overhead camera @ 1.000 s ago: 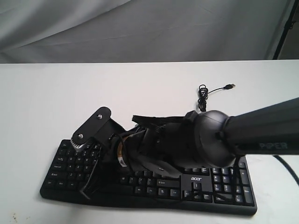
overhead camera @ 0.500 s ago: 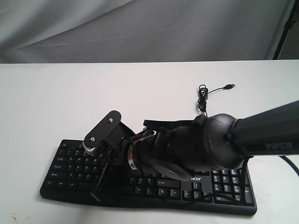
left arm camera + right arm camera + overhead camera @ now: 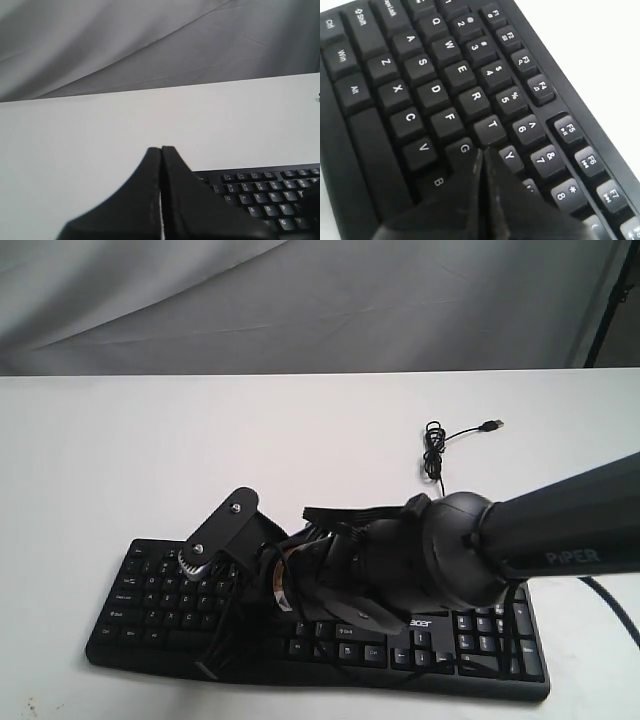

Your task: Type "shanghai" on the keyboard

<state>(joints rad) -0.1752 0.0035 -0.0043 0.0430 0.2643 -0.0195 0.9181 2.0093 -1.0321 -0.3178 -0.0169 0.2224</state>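
The wide black keyboard [image 3: 478, 642] lies along the front of the white table [image 3: 150, 450], with its thin USB cable [image 3: 434, 448] coiled behind it. My right arm reaches across it from the right. The right gripper [image 3: 213, 655] is shut and points down over the left half of the keys. In the right wrist view the keyboard [image 3: 420, 65] fills the frame, and the right gripper [image 3: 482, 151] has its tips just past the G key, below T and Y, covering the H key. The left gripper [image 3: 161, 148] is shut on nothing, over bare table beside the keyboard's [image 3: 270, 192] corner.
A grey cloth backdrop [image 3: 300, 300] hangs behind the table. A dark stand leg [image 3: 608, 300] shows at the far right. The right arm's bulky joint [image 3: 450, 550] hides the middle keys. The left arm does not show in the exterior view.
The right arm has slid slightly to the right along the keyboard and dropped a little lower, keeping its shut gripper over the left half of the keys.
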